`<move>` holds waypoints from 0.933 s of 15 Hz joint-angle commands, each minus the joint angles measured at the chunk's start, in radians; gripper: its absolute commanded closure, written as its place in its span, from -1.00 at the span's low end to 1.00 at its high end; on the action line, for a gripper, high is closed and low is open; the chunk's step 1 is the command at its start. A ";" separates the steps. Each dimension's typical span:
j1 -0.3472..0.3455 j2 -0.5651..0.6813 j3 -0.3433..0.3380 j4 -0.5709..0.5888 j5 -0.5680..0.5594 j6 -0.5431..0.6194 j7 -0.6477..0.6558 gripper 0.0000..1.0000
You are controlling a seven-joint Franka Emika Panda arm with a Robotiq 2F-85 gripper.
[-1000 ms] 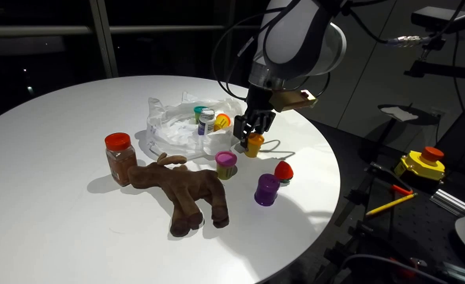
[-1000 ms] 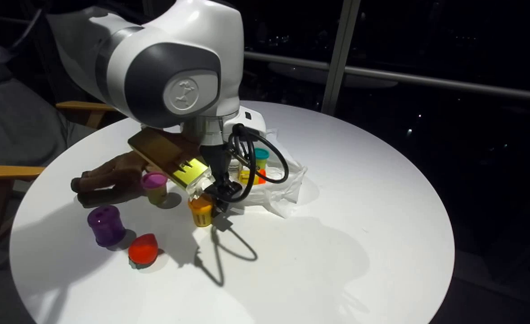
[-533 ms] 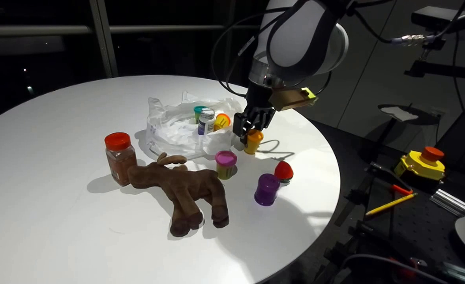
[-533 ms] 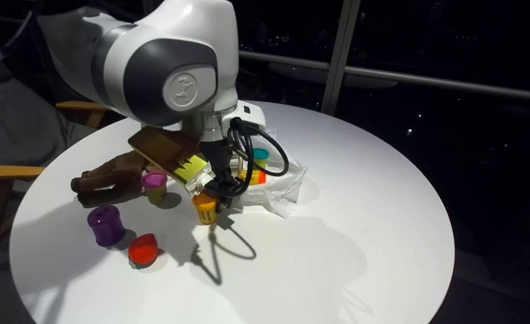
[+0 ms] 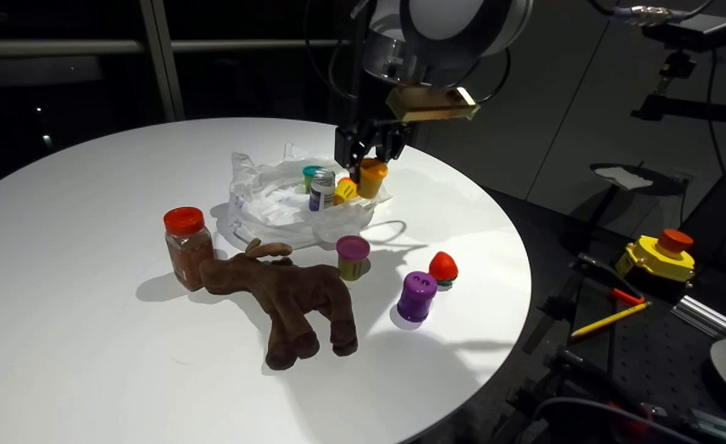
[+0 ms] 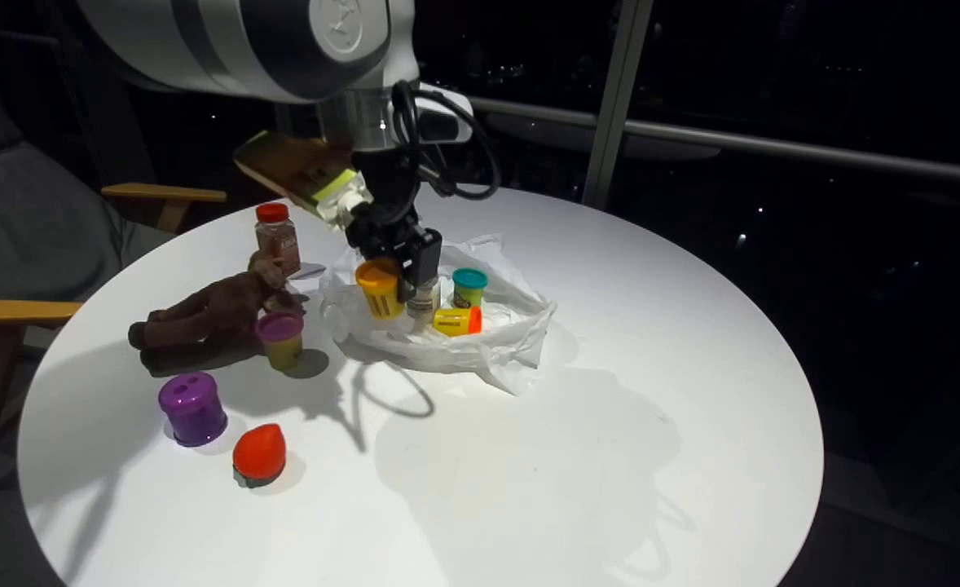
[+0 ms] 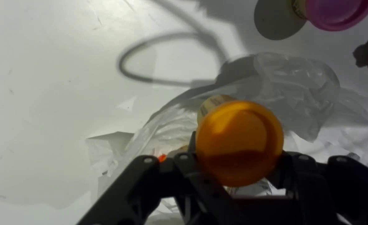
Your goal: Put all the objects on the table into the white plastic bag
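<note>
The gripper has its jaws pressed to the orange tub, holding it lid up and slightly tilted. A second ago that tub stood on the table, just beside the white plastic bag; now gripper and tub have risen clear of the table, with the bag beneath them in the wrist view. Inside the bag, below the gripper, the teal-lidded tub, the white bottle and the yellow tub on its side sit as before. Outside it, lower than the gripper, the pink-lidded tub and plush moose are unmoved, as are the purple tub and red strawberry-like toy. The red-lidded jar, behind the arm earlier in an exterior view, now shows well apart from the gripper.
</note>
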 commanded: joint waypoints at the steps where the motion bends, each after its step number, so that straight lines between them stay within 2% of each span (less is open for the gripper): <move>1: -0.018 0.020 0.029 0.130 0.018 -0.089 0.046 0.62; 4: -0.064 0.067 0.080 0.221 0.106 -0.112 0.014 0.62; 7: -0.093 0.116 0.122 0.287 0.180 -0.064 0.003 0.62; 10: -0.098 0.189 0.129 0.361 0.193 -0.036 0.006 0.63; 14: -0.075 0.308 0.097 0.445 0.157 0.010 0.021 0.62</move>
